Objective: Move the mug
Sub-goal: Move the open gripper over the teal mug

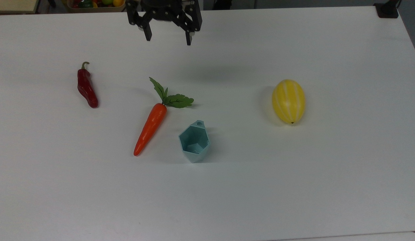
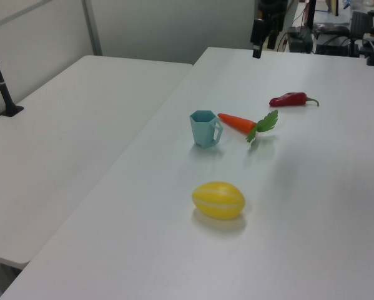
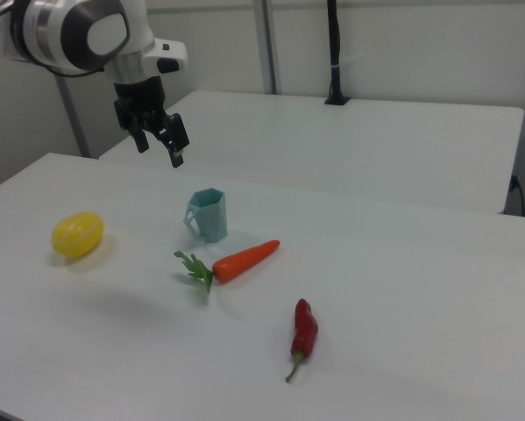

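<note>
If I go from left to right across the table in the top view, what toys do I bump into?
Chili pepper → carrot → mug → yellow melon.

Carrot [image 1: 150, 128], red chilli [image 1: 86, 87] (well apart), striped yellow melon [image 1: 288, 100].
</note>
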Controlling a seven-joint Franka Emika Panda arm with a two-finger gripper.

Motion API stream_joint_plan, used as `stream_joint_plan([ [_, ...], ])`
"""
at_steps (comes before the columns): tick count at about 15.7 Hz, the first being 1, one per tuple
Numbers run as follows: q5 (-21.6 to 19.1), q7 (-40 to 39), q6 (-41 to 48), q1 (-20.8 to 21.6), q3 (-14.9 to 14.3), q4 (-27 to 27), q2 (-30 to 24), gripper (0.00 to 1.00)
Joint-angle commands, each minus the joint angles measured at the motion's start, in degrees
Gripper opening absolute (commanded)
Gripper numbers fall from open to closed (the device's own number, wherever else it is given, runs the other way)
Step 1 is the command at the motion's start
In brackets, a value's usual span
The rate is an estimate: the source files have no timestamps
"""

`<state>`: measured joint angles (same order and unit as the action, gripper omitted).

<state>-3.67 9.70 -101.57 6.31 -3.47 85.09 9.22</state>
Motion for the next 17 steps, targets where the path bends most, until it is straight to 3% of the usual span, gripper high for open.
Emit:
stream_joint_plan([
  [1,-0.03,1.46,-6.16,1.68,0.48,1.03,1.41,1.0],
  [12,2.79,8.75,-20.93,4.06,0.39,2.8,10.37,1.0],
  [17,8.32,14.11,-26.21,6.08,0.48,2.89,15.82,1.0],
])
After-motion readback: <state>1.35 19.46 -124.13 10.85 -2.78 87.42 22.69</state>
